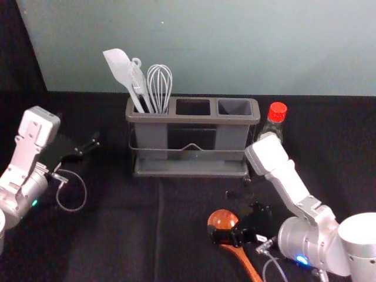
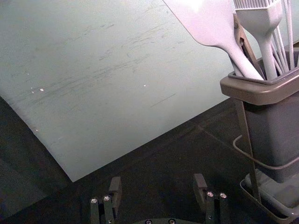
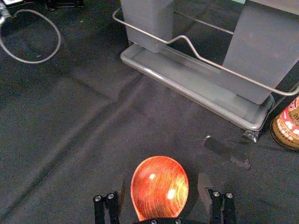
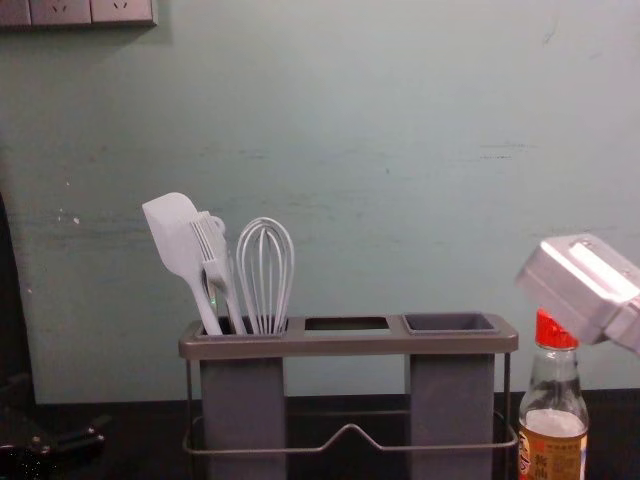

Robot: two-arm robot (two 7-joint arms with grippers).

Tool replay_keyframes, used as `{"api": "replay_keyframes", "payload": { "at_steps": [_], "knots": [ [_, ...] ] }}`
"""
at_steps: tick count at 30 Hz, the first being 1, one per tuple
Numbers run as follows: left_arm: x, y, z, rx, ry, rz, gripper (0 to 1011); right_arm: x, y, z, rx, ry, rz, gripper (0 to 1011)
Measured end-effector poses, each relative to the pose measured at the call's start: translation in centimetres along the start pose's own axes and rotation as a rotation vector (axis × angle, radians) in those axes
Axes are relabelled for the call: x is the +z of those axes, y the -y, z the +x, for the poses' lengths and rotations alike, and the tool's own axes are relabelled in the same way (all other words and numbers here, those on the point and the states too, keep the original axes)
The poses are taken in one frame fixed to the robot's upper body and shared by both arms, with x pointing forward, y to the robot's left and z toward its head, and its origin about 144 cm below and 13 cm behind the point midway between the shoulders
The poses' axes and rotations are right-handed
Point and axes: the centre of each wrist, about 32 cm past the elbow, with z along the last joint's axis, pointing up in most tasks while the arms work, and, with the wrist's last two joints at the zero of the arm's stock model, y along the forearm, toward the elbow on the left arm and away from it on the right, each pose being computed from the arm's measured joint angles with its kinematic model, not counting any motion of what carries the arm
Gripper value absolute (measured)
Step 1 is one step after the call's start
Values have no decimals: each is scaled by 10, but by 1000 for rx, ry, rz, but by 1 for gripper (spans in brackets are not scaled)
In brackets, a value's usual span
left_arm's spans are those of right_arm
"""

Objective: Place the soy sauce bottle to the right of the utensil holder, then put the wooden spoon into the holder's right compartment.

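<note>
Two fingers of right gripper, nearer one, stand wide apart, closed on nothing. Spoon has bowl between them, handle running back toward robot and rightward. Bottle already stands right of holder. Left gripper parks open, empty, leftward.

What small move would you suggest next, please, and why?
Probably close the right gripper on the spoon, lowering first if needed: its open fingers lie either side of the bowl, and the bottle already stands right of the holder.
</note>
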Motion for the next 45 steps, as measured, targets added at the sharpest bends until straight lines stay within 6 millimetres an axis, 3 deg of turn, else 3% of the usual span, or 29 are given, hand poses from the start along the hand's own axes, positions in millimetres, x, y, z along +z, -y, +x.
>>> {"api": "replay_keyframes", "payload": {
  "at_steps": [18,39,45],
  "knots": [
    [0,0,0,0,0,0,1005,13,-22,-23,-94,-31,-95,1002],
    [0,0,0,0,0,0,1005,10,-27,-22,-73,-44,-115,1003],
    [0,0,0,0,0,0,1005,10,-28,-22,-74,-38,-116,907]
  ]
}}
